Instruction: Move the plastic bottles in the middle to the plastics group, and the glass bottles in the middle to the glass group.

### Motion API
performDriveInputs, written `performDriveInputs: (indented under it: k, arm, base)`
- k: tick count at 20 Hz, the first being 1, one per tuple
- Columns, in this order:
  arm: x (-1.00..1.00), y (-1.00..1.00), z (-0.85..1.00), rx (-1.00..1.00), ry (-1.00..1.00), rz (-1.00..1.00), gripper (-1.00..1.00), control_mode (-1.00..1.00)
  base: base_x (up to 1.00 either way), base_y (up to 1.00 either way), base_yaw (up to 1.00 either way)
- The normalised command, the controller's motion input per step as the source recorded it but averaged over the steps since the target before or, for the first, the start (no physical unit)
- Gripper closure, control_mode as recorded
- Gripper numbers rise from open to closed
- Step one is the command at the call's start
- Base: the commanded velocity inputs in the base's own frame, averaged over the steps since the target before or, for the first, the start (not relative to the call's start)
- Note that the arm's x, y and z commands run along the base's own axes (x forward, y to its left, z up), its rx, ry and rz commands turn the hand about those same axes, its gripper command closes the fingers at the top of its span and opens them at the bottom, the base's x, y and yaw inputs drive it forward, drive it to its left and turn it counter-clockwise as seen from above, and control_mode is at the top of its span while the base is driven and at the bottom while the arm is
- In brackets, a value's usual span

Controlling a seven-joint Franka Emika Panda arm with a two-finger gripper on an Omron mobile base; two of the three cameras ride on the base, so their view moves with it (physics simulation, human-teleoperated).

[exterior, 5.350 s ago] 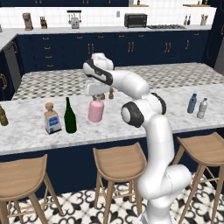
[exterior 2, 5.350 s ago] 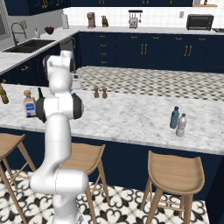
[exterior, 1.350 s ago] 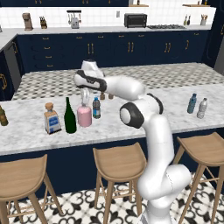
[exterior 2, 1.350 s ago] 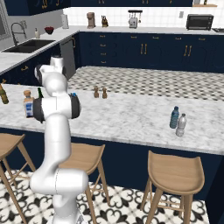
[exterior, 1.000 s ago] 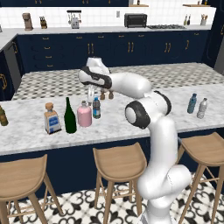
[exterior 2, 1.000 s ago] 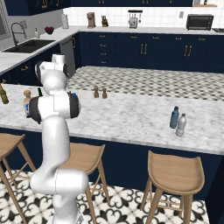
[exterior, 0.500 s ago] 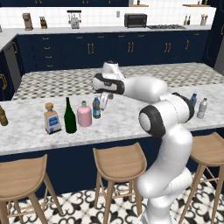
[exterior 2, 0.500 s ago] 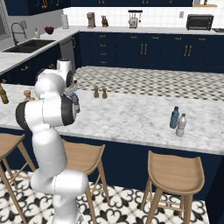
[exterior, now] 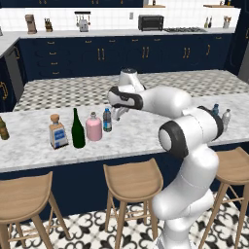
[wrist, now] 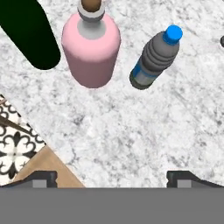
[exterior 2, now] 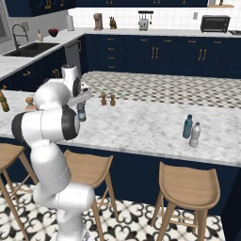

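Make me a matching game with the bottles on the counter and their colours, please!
Things:
1. wine bottle
2. squat bottle with a stopper
3. water bottle
4. square bottle with a cork

Colours:
A. pink
B. tan with a blue label and a round brown top
C. dark green
D. clear with a blue label and a blue cap

Pairs: 1-C, 2-A, 3-D, 4-B
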Motion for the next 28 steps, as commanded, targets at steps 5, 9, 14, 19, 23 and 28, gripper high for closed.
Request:
performDriveInputs:
  k: [5, 9, 14, 19, 23, 28]
  arm:
    - [0.03, -0.14, 0.4, 0.17, 0.02, -0.12, -1.0, -1.0]
    - [0.16, 0.0, -0.03, 0.14, 0.0, 0.0, -1.0, -1.0]
    - [0.17, 0.01, -0.08, 0.0, -0.06, 0.0, -1.0, -1.0]
    - [0.08, 0.16, 0.0, -0.03, -0.05, 0.0, -1.0, -1.0]
    - [0.0, 0.22, 0.0, -0.03, -0.04, 0.0, -1.0, -1.0]
    - [0.0, 0.08, 0.0, -0.03, 0.0, 0.0, -1.0, -1.0]
  base:
    - [0.0, 0.0, 0.0]
    - [0.0, 0.0, 0.0]
    - [0.0, 0.0, 0.0]
    - [0.0, 0.0, 0.0]
    - [0.0, 0.0, 0.0]
    - [0.0, 0.0, 0.0]
